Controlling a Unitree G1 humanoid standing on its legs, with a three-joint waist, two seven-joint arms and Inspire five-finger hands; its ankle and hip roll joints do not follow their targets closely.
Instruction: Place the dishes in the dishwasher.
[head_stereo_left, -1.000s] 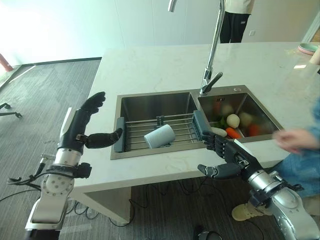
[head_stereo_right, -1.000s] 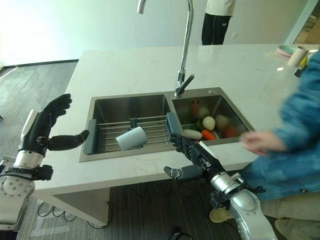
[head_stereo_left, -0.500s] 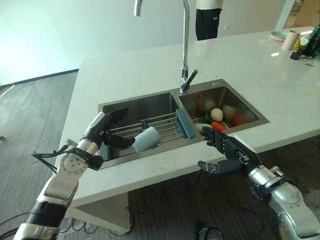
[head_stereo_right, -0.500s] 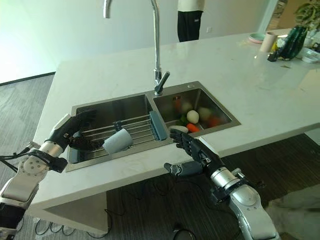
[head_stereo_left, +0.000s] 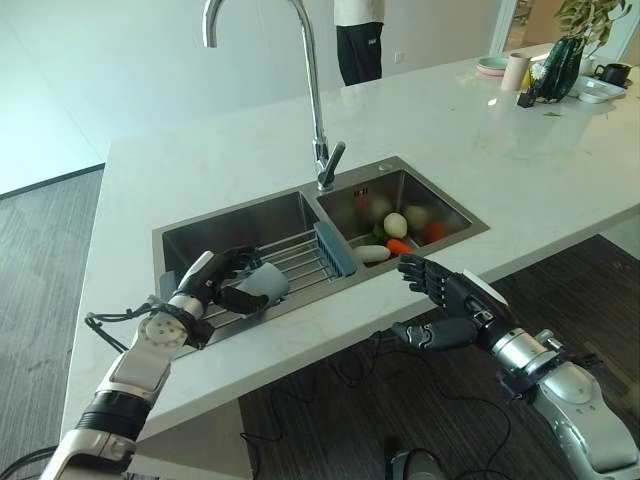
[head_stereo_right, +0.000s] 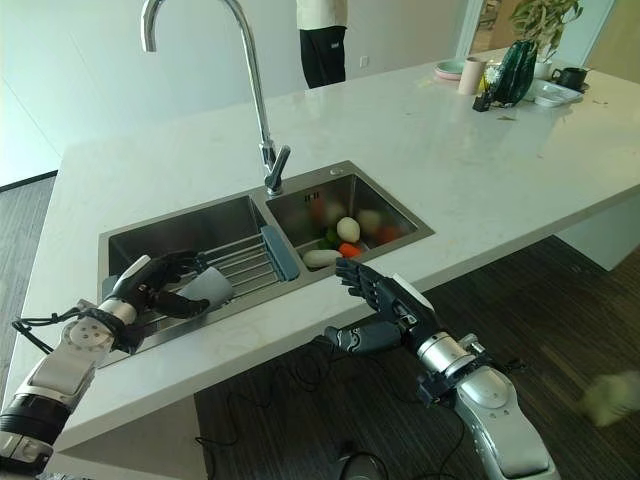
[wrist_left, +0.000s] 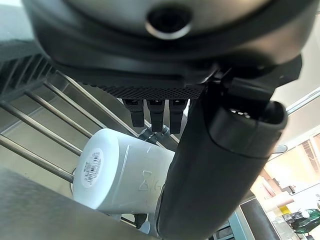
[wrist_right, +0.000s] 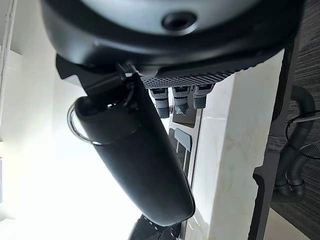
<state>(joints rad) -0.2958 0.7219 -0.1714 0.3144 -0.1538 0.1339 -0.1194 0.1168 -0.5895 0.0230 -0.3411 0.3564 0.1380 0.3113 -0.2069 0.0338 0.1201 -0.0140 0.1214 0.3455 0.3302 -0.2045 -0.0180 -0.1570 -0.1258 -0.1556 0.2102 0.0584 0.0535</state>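
A white cup (head_stereo_left: 268, 283) lies on its side on the wire rack (head_stereo_left: 303, 254) across the left basin of the steel sink (head_stereo_left: 230, 218). My left hand (head_stereo_left: 213, 281) reaches in from the counter's front edge, fingers still open on the cup's far side and thumb on its near side. In the left wrist view the cup (wrist_left: 116, 175) sits between the thumb and the fingers (wrist_left: 156, 114). My right hand (head_stereo_left: 452, 306) hovers off the counter's front edge, near the right basin, open with fingers spread and holding nothing.
The right basin (head_stereo_left: 440, 205) holds vegetables (head_stereo_left: 396, 226). A tall faucet (head_stereo_left: 318, 110) rises behind the sink. A person (head_stereo_left: 359, 38) stands beyond the counter (head_stereo_left: 500, 150). Dishes, a cup and a dark vase (head_stereo_left: 556, 68) sit at its far right end.
The camera has swung, shifting the whole scene. My left hand has moved in over the rack and is still open around the cup. The right hand has stayed open in much the same place.
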